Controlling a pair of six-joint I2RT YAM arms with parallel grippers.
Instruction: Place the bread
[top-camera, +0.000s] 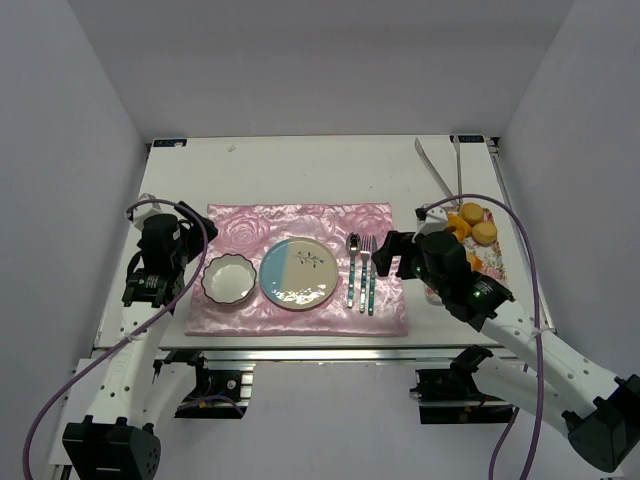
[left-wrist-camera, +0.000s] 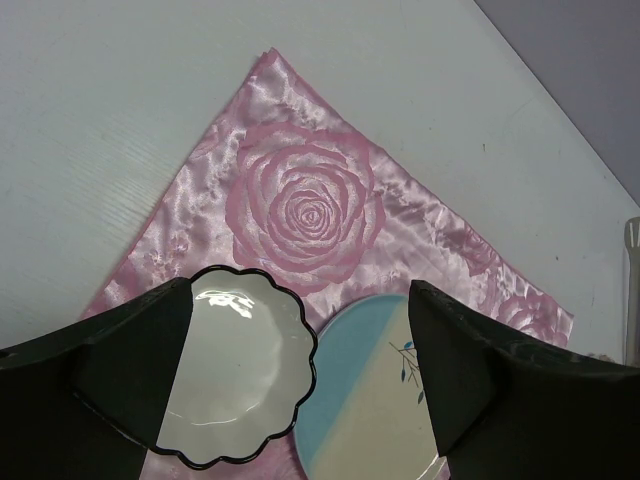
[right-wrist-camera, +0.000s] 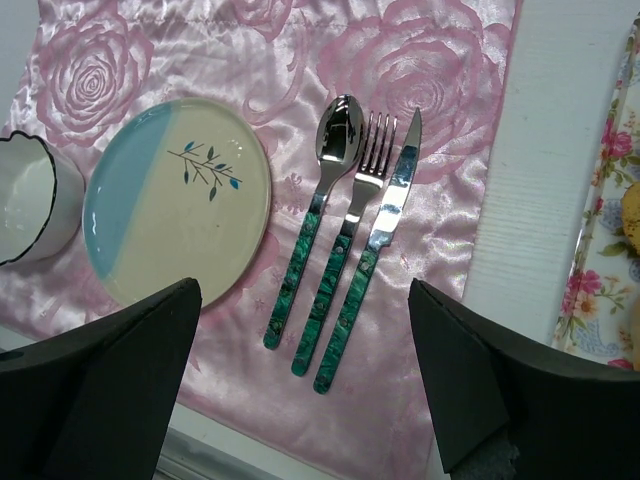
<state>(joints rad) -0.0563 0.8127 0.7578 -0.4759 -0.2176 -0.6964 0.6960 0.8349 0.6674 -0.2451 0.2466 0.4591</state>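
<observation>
Both pincers stand spread and empty. The right pincer (top-camera: 393, 256) hovers over the right edge of the pink placemat (top-camera: 300, 215), near the knife (right-wrist-camera: 385, 260). The left pincer (top-camera: 195, 221) hangs beside the bowl (top-camera: 228, 278). The bread (top-camera: 458, 227) lies on the floral tray (right-wrist-camera: 598, 290) at the right of the tabletop (top-camera: 300, 170), partly hidden by the right arm (top-camera: 520, 330).

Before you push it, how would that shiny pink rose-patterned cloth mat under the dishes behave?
Probably floppy: the shiny pink cloth mat shows creases and a wavy edge. Likely slippery, given its satin sheen. Pushed, it may bunch up or drag the blue-and-cream plate and white scalloped bowl resting on it.
</observation>
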